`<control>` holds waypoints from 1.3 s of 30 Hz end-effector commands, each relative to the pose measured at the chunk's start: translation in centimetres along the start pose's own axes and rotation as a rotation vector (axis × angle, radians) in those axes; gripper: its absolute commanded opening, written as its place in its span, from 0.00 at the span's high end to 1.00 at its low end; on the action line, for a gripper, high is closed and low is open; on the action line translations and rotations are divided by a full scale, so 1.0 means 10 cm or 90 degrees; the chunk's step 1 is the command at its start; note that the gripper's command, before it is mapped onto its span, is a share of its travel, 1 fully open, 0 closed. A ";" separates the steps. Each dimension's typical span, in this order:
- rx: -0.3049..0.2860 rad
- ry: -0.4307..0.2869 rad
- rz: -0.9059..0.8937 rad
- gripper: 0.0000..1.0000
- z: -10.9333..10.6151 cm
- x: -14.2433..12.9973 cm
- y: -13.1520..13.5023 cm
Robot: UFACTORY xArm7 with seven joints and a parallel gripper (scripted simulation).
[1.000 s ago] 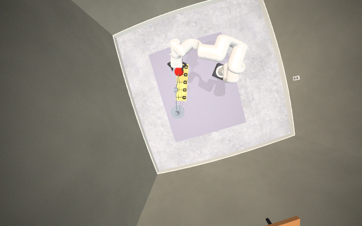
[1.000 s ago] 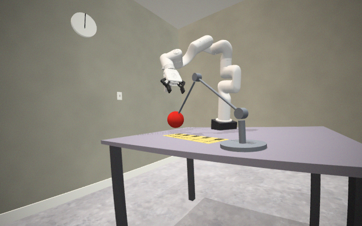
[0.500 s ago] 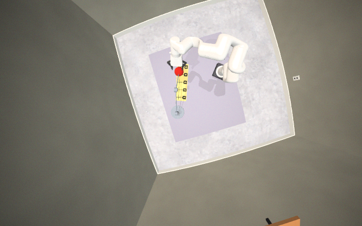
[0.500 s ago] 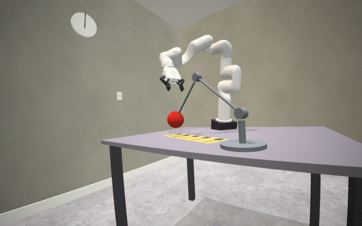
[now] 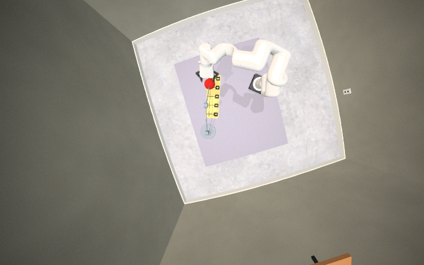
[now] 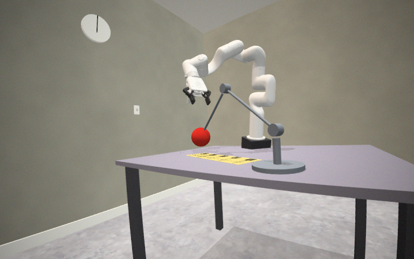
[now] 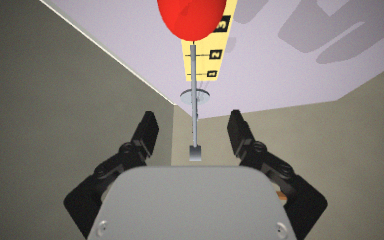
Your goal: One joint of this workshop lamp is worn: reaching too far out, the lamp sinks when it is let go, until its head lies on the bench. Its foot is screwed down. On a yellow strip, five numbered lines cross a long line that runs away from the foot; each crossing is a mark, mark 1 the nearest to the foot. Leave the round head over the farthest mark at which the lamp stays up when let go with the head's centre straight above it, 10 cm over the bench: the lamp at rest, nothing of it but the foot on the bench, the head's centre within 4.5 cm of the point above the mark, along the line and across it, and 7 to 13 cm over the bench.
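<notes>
Gripper (image 6: 197,97) noted fully open, holding nothing. We find it at 11 o'clock above the red lamp head (image 6: 200,137), well apart.

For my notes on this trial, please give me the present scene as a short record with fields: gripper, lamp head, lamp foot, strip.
gripper: the gripper is open, holds nothing, and is above the lamp head, apart from it
lamp head: red ball, hanging in the air over the far end of the yellow strip, not touching the table
lamp foot: grey round disc on the table
strip: yellow strip flat on the table; numbers 1 and 2 readable in the wrist view
</notes>
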State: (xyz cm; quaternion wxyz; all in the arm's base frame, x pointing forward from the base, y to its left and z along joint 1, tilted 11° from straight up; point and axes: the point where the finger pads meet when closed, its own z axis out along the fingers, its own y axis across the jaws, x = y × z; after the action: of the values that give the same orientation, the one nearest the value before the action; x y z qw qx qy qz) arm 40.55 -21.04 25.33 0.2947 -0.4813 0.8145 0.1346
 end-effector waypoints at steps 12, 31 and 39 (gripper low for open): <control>0.002 0.000 -0.001 0.00 -0.02 -0.01 -0.01; 0.001 0.031 -0.002 0.00 0.00 -0.08 0.00; -0.001 0.072 -0.003 0.00 0.03 -0.17 0.01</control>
State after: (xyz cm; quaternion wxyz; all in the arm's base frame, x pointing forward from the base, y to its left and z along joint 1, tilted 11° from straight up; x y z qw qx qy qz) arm 41.01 -19.80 25.84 0.2565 -0.4888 0.8260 0.1141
